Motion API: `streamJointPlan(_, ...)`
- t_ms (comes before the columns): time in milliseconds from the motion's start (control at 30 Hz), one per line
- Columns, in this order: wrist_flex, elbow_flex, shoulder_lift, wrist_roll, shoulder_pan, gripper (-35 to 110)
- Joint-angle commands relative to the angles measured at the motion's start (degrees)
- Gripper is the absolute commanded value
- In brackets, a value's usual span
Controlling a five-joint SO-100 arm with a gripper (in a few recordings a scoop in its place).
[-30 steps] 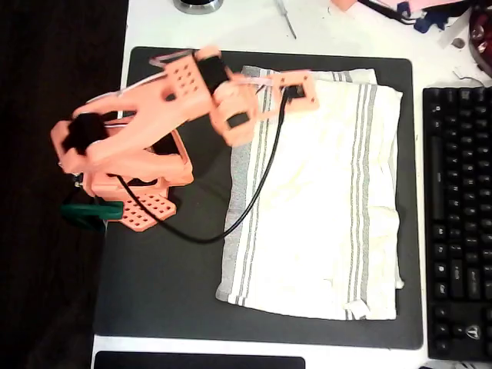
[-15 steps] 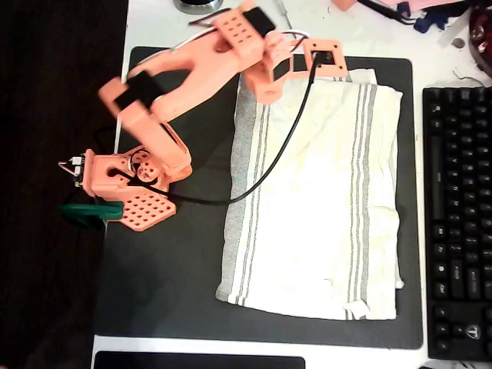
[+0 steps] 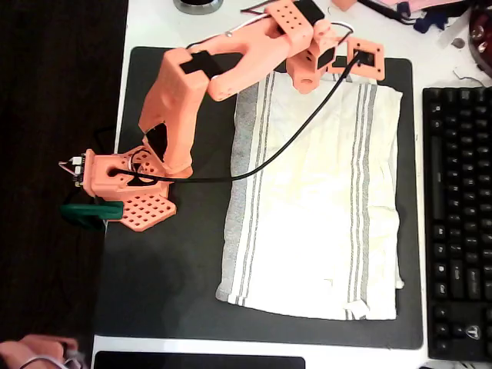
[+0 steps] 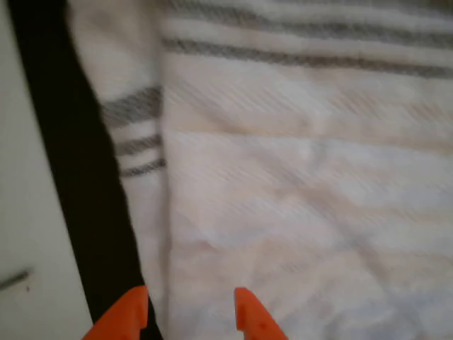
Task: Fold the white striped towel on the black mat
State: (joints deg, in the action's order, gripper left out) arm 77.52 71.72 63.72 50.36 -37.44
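Bright, even, slightly washed-out overhead view with faint shadows; soft, blurry wrist view, especially upper frame.

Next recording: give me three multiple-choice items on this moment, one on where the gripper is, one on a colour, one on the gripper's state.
1. The gripper hangs over which part of the white striped towel, overhead view?
A. top edge
B. bottom edge
C. centre

2. The arm is:
A. blue
B. orange
C. white

3. The gripper is:
A. shut on the towel
B. open, holding nothing
C. shut on a pen

Key: 1 A, the arm's end sits at the towel's top edge on the black mat; 2 B, orange throughout; 3 B, the wrist view shows fingertips apart with towel between.
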Motion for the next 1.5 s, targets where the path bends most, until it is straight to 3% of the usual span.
streamJointPlan(0, 0.4, -4.3, -0.6, -0.1, -1.5, 17)
streamJointPlan(500, -1.5, -3.5, -5.2, 1.0, -1.9, 17)
streamJointPlan(733, -2.0, -1.1, -6.2, 1.5, -2.1, 1)
streamJointPlan(933, -0.5, -2.3, -3.5, 0.1, -2.4, 0)
streamJointPlan(1467, 12.7, -26.1, 3.2, -3.9, -9.1, 0)
